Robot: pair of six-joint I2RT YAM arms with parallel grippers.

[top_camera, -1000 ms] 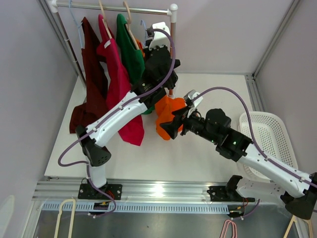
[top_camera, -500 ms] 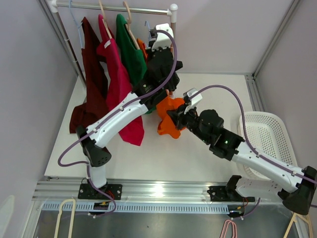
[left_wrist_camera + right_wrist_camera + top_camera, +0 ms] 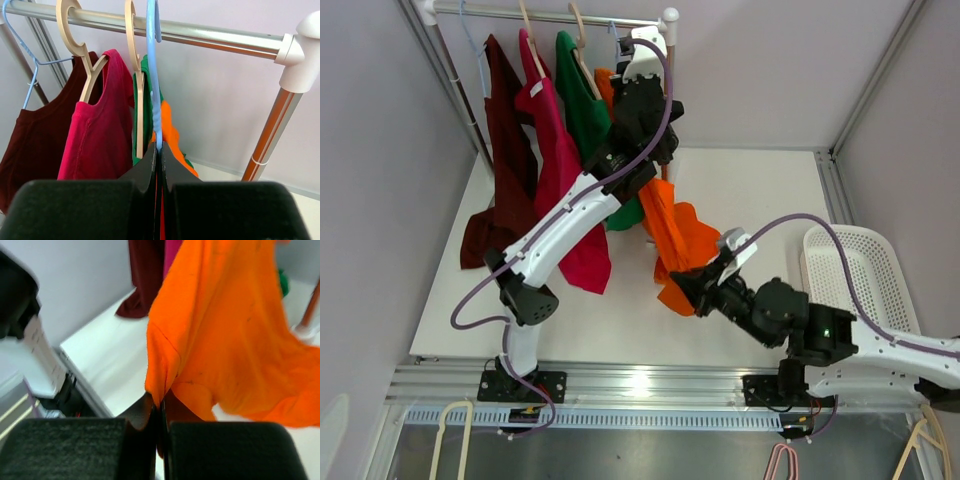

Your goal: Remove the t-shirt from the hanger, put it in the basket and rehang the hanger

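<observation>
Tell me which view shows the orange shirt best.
Top external: the orange shirt shows nearly whole, stretched from the rack end down to the right claw. Right wrist shows a large part of the shirt, spread wide; left wrist shows just a sliver behind the hanger.

orange t-shirt (image 3: 685, 240), light blue hanger (image 3: 152, 90), green shirt (image 3: 582, 110)

Looking at a white table (image 3: 760, 190) here, running from the arm bases back to the wall. Holding up a rack post (image 3: 269, 130), standing upright near the back middle. Also catching the maroon shirt (image 3: 480, 235) hem, pooling on the left side. Hosting a white basket (image 3: 860, 270) over at the right edge, not really telling whether sitting on top or just beside.
</observation>
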